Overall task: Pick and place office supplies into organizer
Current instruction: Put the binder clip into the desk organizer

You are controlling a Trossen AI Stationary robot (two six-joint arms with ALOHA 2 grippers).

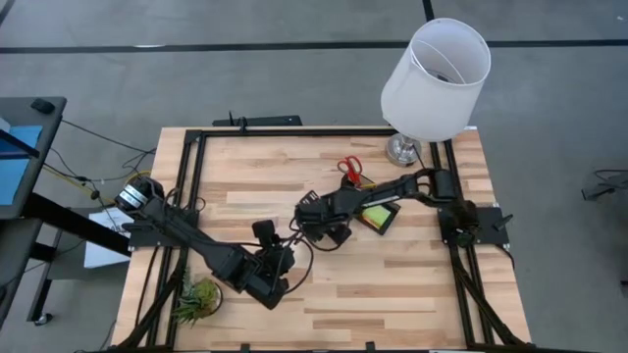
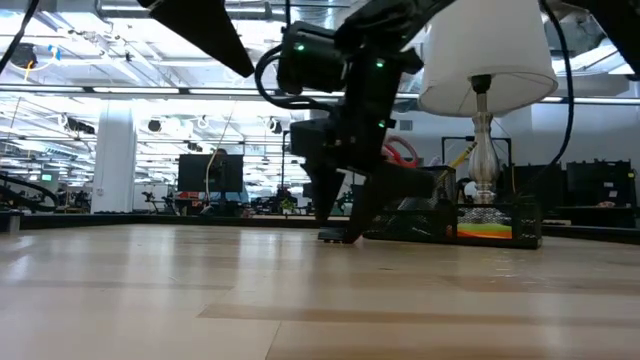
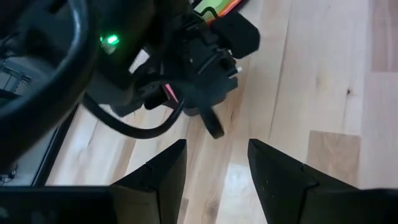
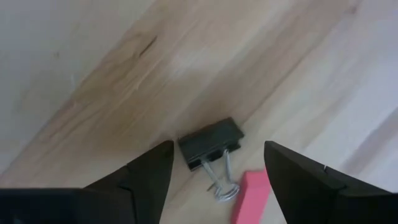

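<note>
My right gripper (image 1: 329, 233) (image 4: 217, 148) is open and points down just above mid-table. A black binder clip (image 4: 210, 144) with wire handles lies flat between its fingers, untouched, and a pink eraser (image 4: 251, 196) lies just beside the clip. The black organizer (image 1: 379, 218) (image 2: 470, 220) sits right of this gripper and holds a lime sticky-note pad (image 1: 376, 216). Red scissor handles (image 1: 349, 169) (image 2: 400, 150) stick up at its back. My left gripper (image 1: 273, 270) (image 3: 216, 144) is open, hovers near the front of the table and faces the right arm's wrist.
A white-shaded lamp (image 1: 434, 78) stands at the far right corner, behind the organizer. A small green plant (image 1: 196, 299) sits at the near left. The two grippers are close together at mid-table. Bare wood stretches along the near right side (image 1: 412, 294).
</note>
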